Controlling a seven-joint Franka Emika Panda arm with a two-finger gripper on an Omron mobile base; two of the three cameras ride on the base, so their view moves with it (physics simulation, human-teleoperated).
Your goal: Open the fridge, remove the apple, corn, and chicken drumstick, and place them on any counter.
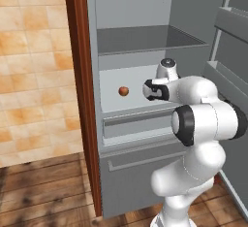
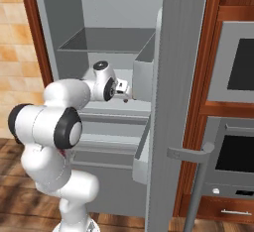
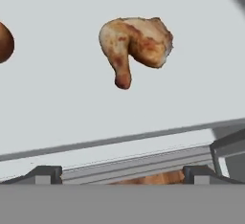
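The grey fridge (image 1: 140, 172) stands open, its door (image 2: 173, 107) swung out to the right. On its pale lower shelf lies the small red apple (image 1: 123, 91), which also shows at the left edge of the hand view (image 3: 4, 42). The golden-brown chicken drumstick (image 3: 136, 46) lies on the same shelf, to the right of the apple. My gripper (image 3: 123, 174) is open and empty, held above the shelf's front edge, short of the drumstick. My hand (image 1: 156, 89) sits just right of the apple. The corn and the counter are out of view.
A bare upper shelf (image 1: 145, 39) sits above my hand and a closed drawer (image 1: 140, 124) below it. Door bins (image 1: 231, 24) jut out on the right. The long door handle (image 2: 198, 191) and a wall oven (image 2: 238, 72) stand further right. A tiled wall (image 1: 34, 66) is on the left.
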